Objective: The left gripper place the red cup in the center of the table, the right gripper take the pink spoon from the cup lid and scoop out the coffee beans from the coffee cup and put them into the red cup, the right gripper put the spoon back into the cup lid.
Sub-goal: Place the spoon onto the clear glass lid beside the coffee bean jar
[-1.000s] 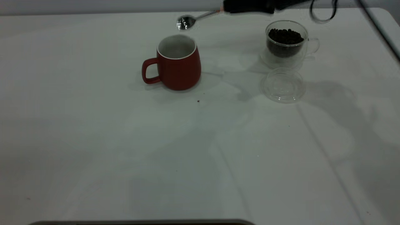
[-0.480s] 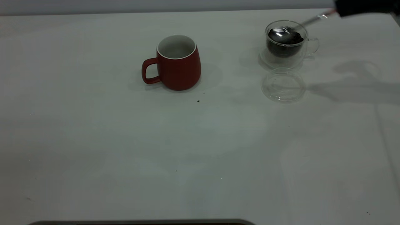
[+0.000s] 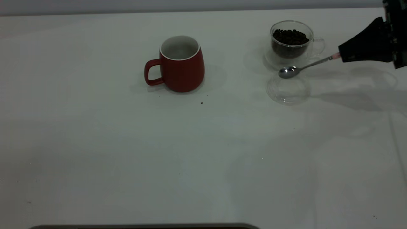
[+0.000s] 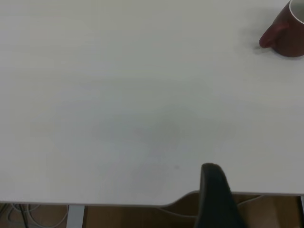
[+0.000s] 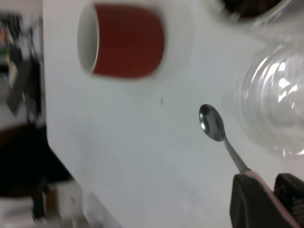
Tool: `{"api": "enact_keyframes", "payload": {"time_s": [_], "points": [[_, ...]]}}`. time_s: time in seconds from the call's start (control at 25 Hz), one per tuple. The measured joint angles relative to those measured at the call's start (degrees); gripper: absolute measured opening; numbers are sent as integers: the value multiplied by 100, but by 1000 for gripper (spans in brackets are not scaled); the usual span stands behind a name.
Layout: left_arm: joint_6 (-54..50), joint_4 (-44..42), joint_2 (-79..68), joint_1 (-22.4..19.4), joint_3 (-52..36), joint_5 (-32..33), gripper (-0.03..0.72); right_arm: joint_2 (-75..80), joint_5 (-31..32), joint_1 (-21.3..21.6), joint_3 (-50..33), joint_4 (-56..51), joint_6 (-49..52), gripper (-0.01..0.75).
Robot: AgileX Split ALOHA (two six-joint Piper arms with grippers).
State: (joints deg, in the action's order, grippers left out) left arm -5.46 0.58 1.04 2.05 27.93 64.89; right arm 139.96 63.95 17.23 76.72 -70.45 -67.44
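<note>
Spoon (image 3: 291, 71) clamped by handle in right end effector (image 3: 341, 57), bowl just over cup lid (image 3: 287, 90). Best lowered level, centred, released gently.

The mug (image 3: 181, 63) stands left of the coffee cup (image 3: 292, 43), the lid (image 3: 288, 87) lies before that cup, and the spoon (image 3: 297, 69) hangs between them.

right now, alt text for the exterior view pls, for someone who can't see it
The right gripper, at the right edge, holds a spoon with its bowl over the far rim of a clear cup lid on a white table. Behind the lid stands a glass coffee cup of beans; a red cup stands near the centre.
</note>
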Motion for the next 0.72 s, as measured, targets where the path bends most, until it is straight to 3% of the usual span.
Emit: {"api": "enact_keyframes", "payload": {"time_s": [0.32, 0.72], "points": [[0, 0, 0, 0, 0, 0, 493, 410, -615, 7, 0, -582, -110, 92], [0, 0, 0, 0, 0, 0, 493, 651, -777, -5, 0, -701, -214, 92]]}}
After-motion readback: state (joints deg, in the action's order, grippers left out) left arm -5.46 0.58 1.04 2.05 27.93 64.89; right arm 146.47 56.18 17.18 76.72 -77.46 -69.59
